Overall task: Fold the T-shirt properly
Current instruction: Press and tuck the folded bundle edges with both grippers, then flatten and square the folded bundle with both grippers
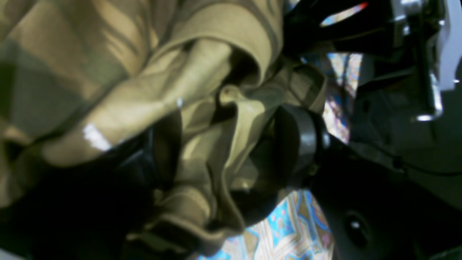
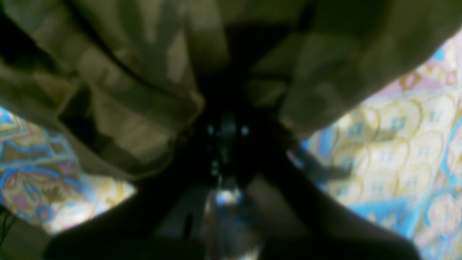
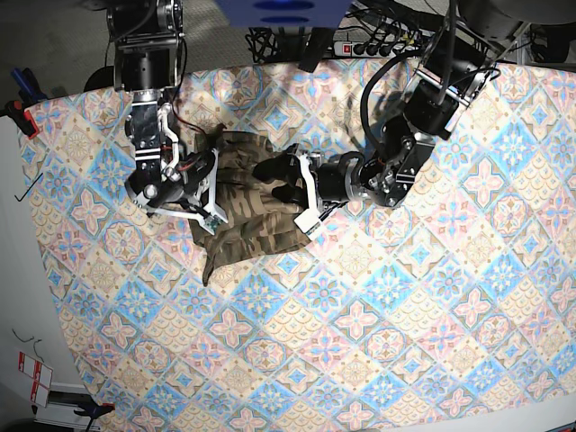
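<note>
1. Two dark left jaws we see spread wide in the left wrist view, bunched T-shirt cloth between them.
2. Right wrist view: we find the right jaws shut, blurred cloth crowding them.
3. Base view: we see the shirt crumpled on the patterned surface, between both arms.

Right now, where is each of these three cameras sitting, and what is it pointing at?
Base: overhead, looking straight down on the tablecloth, the bunched T-shirt and both arms.
Left wrist: on the left arm, close on T-shirt folds around the left gripper, its jaws spread wide.
Right wrist: on the right arm, blurred, looking along the right gripper, shut on the T-shirt.
Shared: all three show shirt and tablecloth.
</note>
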Tool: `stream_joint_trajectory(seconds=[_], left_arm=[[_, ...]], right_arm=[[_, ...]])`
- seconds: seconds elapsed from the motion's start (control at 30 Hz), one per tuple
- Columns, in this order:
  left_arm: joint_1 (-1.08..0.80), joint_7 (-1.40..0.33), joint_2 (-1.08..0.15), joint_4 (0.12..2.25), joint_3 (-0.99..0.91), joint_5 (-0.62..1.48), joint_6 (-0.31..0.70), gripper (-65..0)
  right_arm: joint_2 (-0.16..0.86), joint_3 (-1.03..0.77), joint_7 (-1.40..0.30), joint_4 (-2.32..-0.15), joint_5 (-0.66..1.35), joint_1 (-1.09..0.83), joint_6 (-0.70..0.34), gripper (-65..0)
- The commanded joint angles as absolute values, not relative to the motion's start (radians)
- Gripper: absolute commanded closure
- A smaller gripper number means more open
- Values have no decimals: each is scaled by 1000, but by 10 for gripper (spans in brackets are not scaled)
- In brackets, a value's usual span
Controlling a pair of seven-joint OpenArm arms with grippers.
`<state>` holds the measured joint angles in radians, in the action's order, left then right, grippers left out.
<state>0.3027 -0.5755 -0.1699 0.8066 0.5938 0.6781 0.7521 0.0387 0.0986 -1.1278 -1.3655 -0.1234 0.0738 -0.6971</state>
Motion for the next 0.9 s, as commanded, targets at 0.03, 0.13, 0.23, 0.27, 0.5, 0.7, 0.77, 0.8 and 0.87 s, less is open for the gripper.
stream_joint_trajectory(seconds=[0.03,0.13,0.23,0.27,0.5,0.7,0.77,0.8,0.87], left_arm=[[312,-619,-159,791,599,627,698,-406],[312,-625,-160,872,596,653,698,-406],[309,-694,-189,1012,584,707,698,-406],[309,-725,-205,1070,564,725,698,-406],[254,-983,-236,1483,360,759,698,-406],[193,-1159,-234,1672,421,756,698,-406],[177,-1159,-237,1646,466,756,698,-406],[166,-1159,-239,1623,486,756,698,-406],[157,-1159,-259,1583,535,754,698,-406]], right_arm=[[18,104,-1109,-1348,-110,85,-698,-5],[22,104,-1118,-1465,-111,76,-698,-5],[22,104,-1167,-1627,-114,28,-698,-5],[24,104,-1179,-1696,-117,18,-698,-6],[44,65,-1221,-1959,-119,-18,-698,-6],[44,41,-1222,-1933,-119,67,-698,-7],[44,33,-1224,-1900,-119,105,-698,-7],[44,33,-1224,-1877,-119,127,-698,-7],[44,33,-1224,-1811,-119,176,-698,-7]])
